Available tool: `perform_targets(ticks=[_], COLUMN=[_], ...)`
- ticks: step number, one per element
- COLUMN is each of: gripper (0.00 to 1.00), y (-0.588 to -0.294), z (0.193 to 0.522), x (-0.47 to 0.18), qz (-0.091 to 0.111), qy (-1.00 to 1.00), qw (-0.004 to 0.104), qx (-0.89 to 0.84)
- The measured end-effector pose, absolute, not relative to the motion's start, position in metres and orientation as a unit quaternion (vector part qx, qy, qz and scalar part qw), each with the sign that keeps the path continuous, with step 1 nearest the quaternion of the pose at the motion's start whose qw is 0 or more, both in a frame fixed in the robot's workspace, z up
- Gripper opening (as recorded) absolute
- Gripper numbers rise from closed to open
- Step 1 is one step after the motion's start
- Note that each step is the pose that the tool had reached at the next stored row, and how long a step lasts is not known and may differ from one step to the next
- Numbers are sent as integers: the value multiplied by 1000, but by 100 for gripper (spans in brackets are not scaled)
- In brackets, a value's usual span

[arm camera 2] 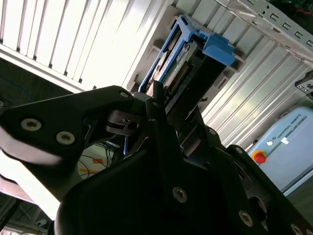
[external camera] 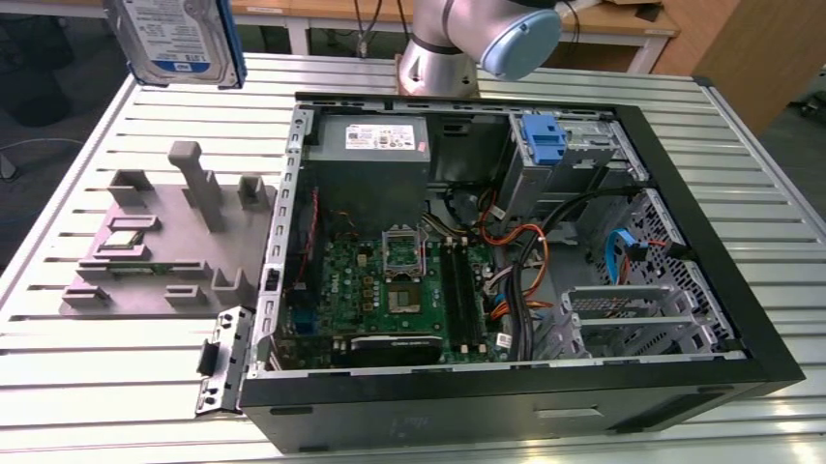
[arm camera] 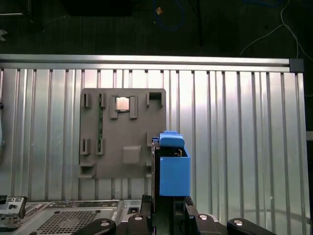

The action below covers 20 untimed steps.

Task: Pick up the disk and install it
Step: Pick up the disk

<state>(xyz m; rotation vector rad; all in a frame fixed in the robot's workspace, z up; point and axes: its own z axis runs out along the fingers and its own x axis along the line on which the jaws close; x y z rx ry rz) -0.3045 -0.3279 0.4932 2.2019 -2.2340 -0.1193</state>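
disk (external camera: 174, 39) aloft at the exterior view's left, over the table (external camera: 77, 387), outside the case (external camera: 516, 401) | my gripper (arm camera: 168, 206) clamped on one end | risk: end-only hold, so it may tilt or slip and snag the case wall

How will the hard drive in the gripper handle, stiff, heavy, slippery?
The hard drive looks like rigid metal, so it likely won't flex and is probably dense. The gripper holds one end and its blue rails look smooth, so it might pivot.
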Motion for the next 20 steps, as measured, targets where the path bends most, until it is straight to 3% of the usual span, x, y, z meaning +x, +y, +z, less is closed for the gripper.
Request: perform_targets(ticks=[20], gripper=[35], y=[-328], z=[492], x=[-231], qz=[-38], qy=[-712], qw=[1], qx=[701])
